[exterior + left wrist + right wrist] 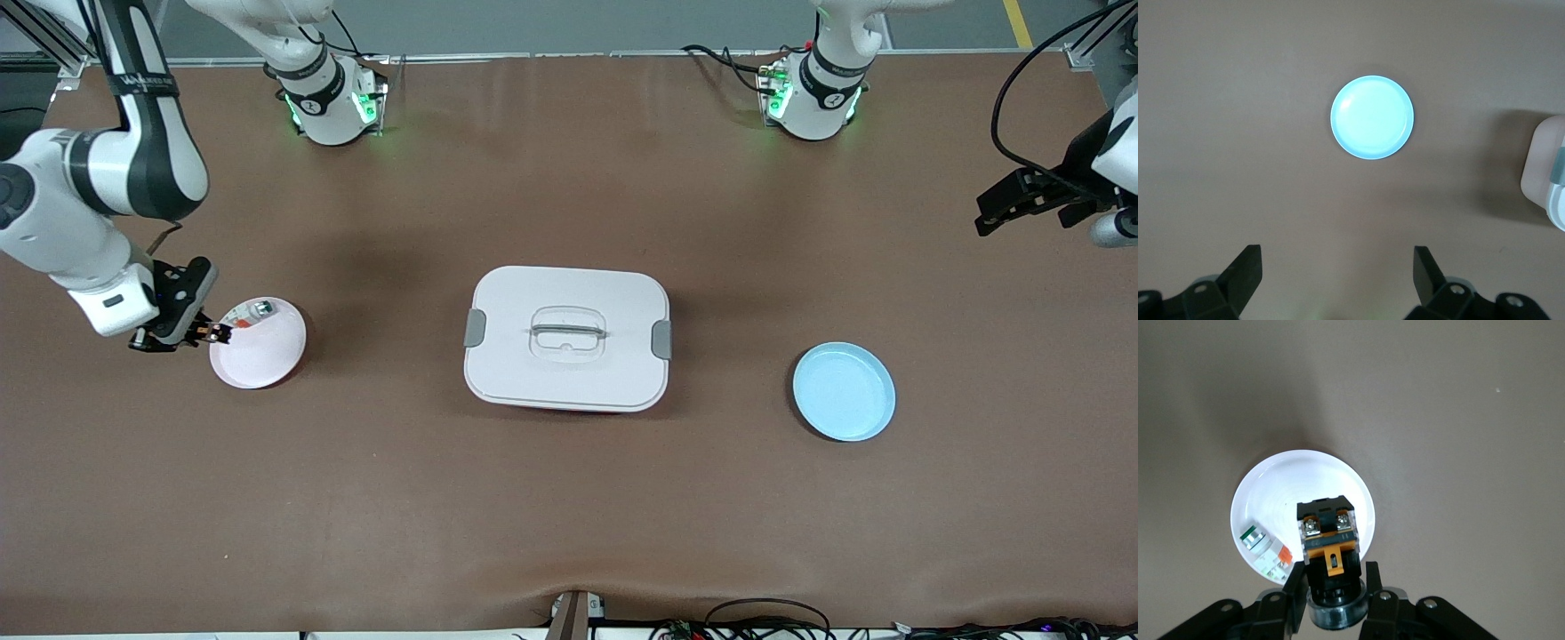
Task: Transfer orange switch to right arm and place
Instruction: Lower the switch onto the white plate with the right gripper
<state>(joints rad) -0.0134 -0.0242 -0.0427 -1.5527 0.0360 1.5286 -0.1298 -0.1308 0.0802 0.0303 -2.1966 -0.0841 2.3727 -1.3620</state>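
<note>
My right gripper (210, 334) is shut on the orange switch (218, 334), a small black block with an orange band and silver screws. I hold it high over the rim of the pink-white plate (258, 360), at the plate's edge toward the right arm's end of the table. In the right wrist view the switch (1328, 540) sits between my gripper's (1333, 577) fingers, over the plate (1285, 487). My left gripper (989, 213) is open and empty, up over the table at the left arm's end; its view (1337, 263) shows bare table between the fingers.
A small silver-and-green piece with orange bits (255, 312) lies in the pink-white plate (1266, 551). A white lidded box (566, 338) stands mid-table. An empty light blue plate (843, 391) lies toward the left arm's end, also in the left wrist view (1371, 117).
</note>
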